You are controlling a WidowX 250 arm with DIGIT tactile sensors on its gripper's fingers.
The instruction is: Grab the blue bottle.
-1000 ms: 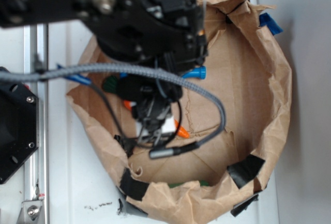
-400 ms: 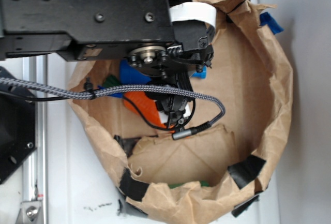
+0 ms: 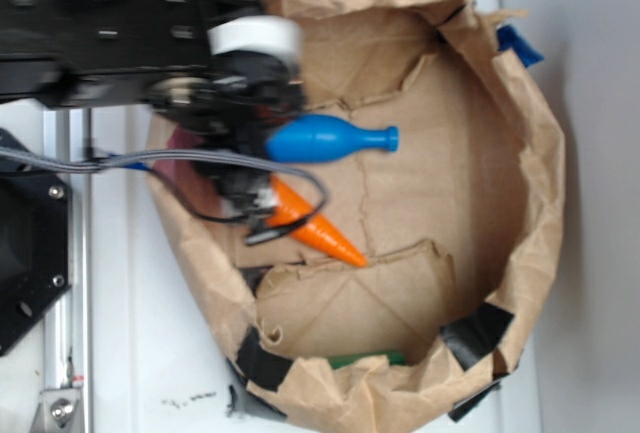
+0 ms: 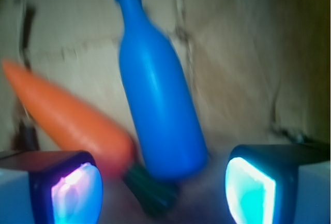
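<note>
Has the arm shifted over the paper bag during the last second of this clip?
Yes. In the exterior view the arm has drawn back toward the left rim of the paper bag, uncovering the blue bottle and orange carrot it hid before.

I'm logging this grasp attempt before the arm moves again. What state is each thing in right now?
blue bottle: lying on its side on the brown paper, ungrasped, base between the open fingers.
toy carrot: lying beside the bottle, green top near the bottle's base.
gripper: open, holding nothing.
brown paper liner: crumpled, its rim turned up, taped in places.
</note>
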